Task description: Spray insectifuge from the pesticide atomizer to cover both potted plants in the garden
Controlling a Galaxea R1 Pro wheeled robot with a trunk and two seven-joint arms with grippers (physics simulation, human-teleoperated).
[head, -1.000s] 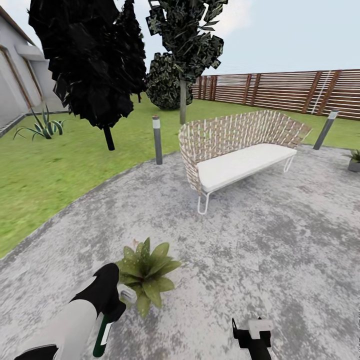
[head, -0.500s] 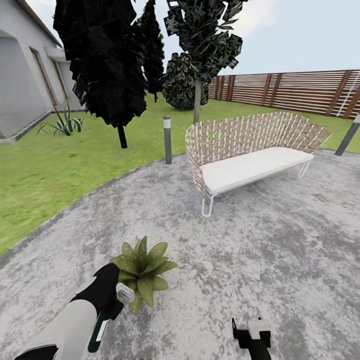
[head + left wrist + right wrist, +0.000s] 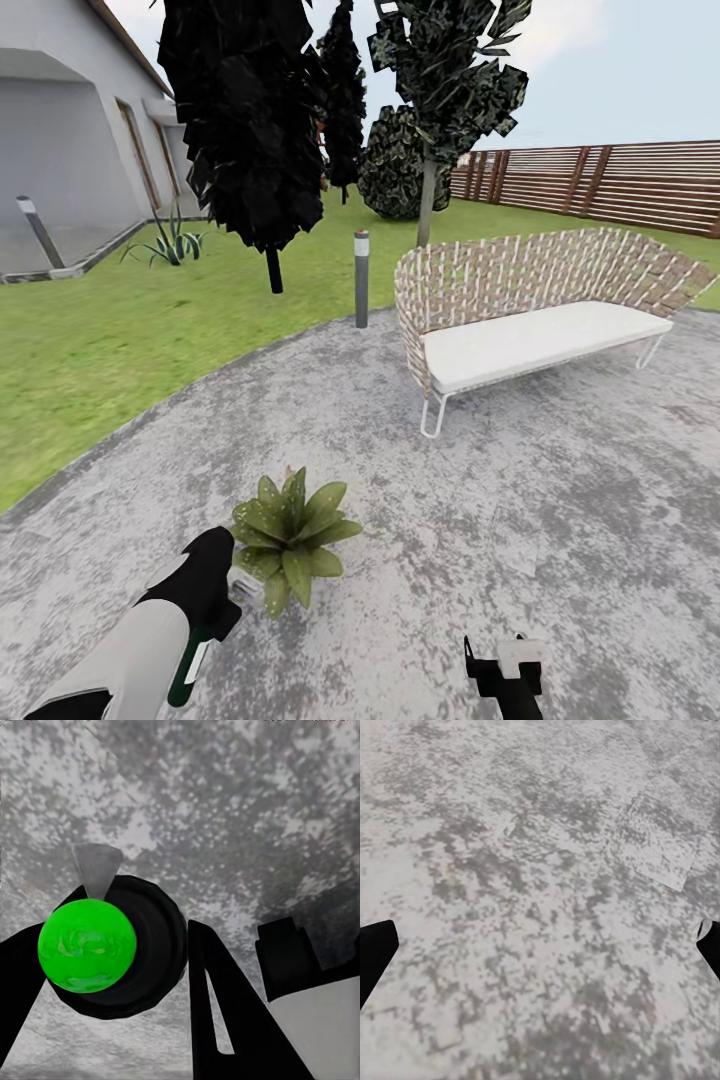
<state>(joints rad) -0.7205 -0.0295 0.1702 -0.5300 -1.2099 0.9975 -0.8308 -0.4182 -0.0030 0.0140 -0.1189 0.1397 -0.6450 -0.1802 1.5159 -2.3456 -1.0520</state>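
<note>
I see open paving [image 3: 560, 520] right of the potted plant [image 3: 292, 535]; the wicker bench [image 3: 530, 320] and bollard [image 3: 361, 278] block beyond it.

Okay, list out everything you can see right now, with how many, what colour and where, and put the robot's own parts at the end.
Potted plant: one, green leaves, on the paving just ahead of the left claw.
Pesticide atomizer: one, dark green body with a pale head, held in the left claw beside the plant.
Wicker bench: one, tan weave with a white cushion, on the paving at right.
Bollard lights: two, grey, one at the lawn's edge, one by the house.
Agave: one, green, spiky, by the house.
Trees: several, dark, on the lawn.
Fence: one, brown slats, far right.
House: one, grey, far left.
Paving: grey, speckled.
Left claw: black, shut on the atomizer.
Right claw: black, open, over bare paving.
</note>
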